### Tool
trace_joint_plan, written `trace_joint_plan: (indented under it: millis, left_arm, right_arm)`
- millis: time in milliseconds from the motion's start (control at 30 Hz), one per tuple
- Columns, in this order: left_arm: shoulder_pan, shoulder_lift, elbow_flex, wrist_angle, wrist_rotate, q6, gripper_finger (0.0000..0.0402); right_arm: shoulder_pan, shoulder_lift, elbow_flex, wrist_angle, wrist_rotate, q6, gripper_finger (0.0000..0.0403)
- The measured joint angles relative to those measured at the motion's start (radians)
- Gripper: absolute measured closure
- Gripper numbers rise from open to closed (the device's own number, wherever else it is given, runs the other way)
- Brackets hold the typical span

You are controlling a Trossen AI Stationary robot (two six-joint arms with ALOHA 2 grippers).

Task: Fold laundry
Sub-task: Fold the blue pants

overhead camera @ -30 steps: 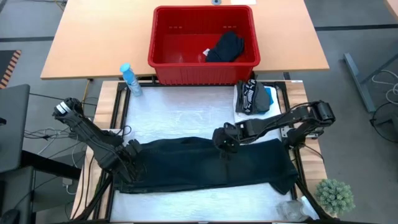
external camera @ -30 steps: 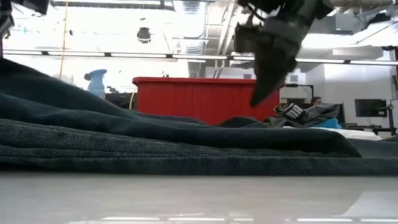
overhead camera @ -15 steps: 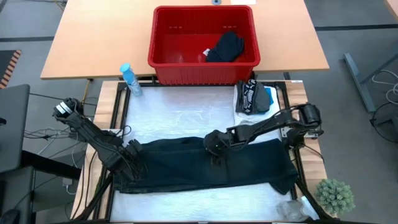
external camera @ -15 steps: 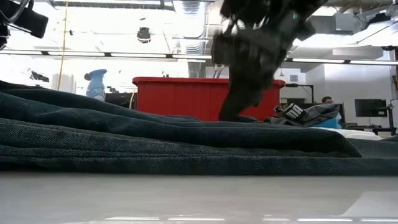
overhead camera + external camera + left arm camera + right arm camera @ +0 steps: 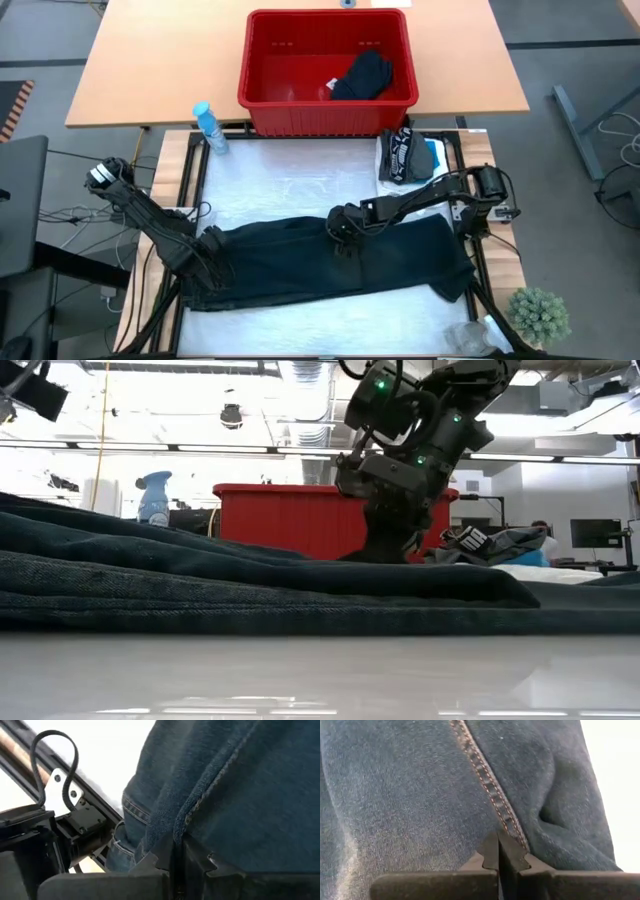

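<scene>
Right gripper point(image 5: 342, 228) down on the upper edge of the dark denim trousers point(image 5: 330, 262), near the garment's middle; fingers point(image 5: 506, 854) pressed together, pinching cloth beside a stitched seam. A second ago this gripper sat a little farther toward the robot's right and, in the low view, hung clear above the fabric; it has since slid along the edge toward centre and dropped until its tip point(image 5: 385, 550) meets the cloth. The right arm's elbow has drawn in with it.

Left gripper point(image 5: 212, 262) at the trousers' left end, over the table's left front; fingers point(image 5: 150, 862) shut on a fold of denim near the hem. It has sunk and shifted slightly from a second ago.

Trousers lie stretched across the front half of the white table surface point(image 5: 300, 180), long axis left to right. Their upper edge near the right gripper now bunches slightly, and the right-hand end sits a touch less spread than before.

Behind, unchanged: red basket point(image 5: 328, 110) on the wooden table with a black garment point(image 5: 362, 76) inside; blue spray bottle point(image 5: 208, 127) beside the basket's left corner; small pile of folded clothes point(image 5: 408, 156) at the mat's right rear corner. Small green plant point(image 5: 538, 312) at right front.
</scene>
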Motion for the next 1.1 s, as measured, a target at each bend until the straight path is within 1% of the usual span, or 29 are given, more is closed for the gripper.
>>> trace_joint_plan:
  millis: [133,267,367,467,533,567,633,700,733,767,800,833,900,1000,1100]
  left_arm:
    - [0.000,0.000,0.059,-0.025,-0.002,0.086,0.0373]
    - [0.000,0.000,0.102,-0.066,-0.007,0.147,0.0336]
    - [0.000,0.000,0.139,-0.108,-0.011,0.128,0.0301]
    - [-0.018,0.000,0.207,-0.147,-0.036,0.102,0.0271]
    - [-0.037,-0.025,0.237,-0.138,-0.076,0.079,0.0257]
    - [-0.050,-0.036,0.254,-0.114,-0.122,0.029,0.0252]
    - [-0.088,-0.057,0.259,-0.018,-0.268,-0.069,0.0249]
    - [-0.131,-0.067,0.241,0.153,-0.454,-0.098,0.0252]
    - [-0.147,-0.068,0.224,0.227,-0.525,-0.097,0.0258]
    - [-0.159,-0.066,0.201,0.290,-0.576,-0.086,0.0265]
    - [-0.165,-0.058,0.174,0.335,-0.598,-0.076,0.0274]
    - [-0.165,-0.047,0.144,0.364,-0.602,-0.076,0.0285]
    - [-0.160,-0.021,0.075,0.393,-0.589,-0.122,0.0308]
    - [-0.152,-0.003,-0.029,0.416,-0.563,-0.233,0.0343]
    - [-0.142,-0.003,-0.130,0.397,-0.540,-0.356,0.0375]
  right_arm:
    - [-0.004,0.021,0.000,0.004,0.000,0.009,0.0383]
    - [-0.004,0.051,0.003,0.016,-0.001,0.012,0.0383]
    - [0.005,0.067,0.003,0.027,-0.004,0.025,0.0383]
    - [0.008,0.067,0.003,0.033,-0.003,0.025,0.0383]
    - [0.005,0.066,0.002,0.034,-0.004,0.025,0.0383]
    - [0.002,0.066,0.002,0.034,-0.005,0.025,0.0383]
    - [0.000,0.066,0.002,0.033,-0.009,0.024,0.0383]
    - [-0.005,0.066,0.001,0.031,-0.013,0.023,0.0383]
    - [-0.005,0.067,0.001,0.032,-0.016,0.023,0.0383]
    - [-0.005,0.067,0.001,0.034,-0.021,0.023,0.0383]
    - [-0.005,0.067,0.001,0.034,-0.027,0.023,0.0383]
    - [-0.005,0.067,0.001,0.035,-0.029,0.023,0.0383]
    - [-0.005,0.068,0.000,0.038,-0.031,0.020,0.0383]
    - [-0.005,0.068,0.000,0.043,-0.031,0.020,0.0382]
    - [-0.005,0.068,0.000,0.044,-0.031,0.020,0.0382]
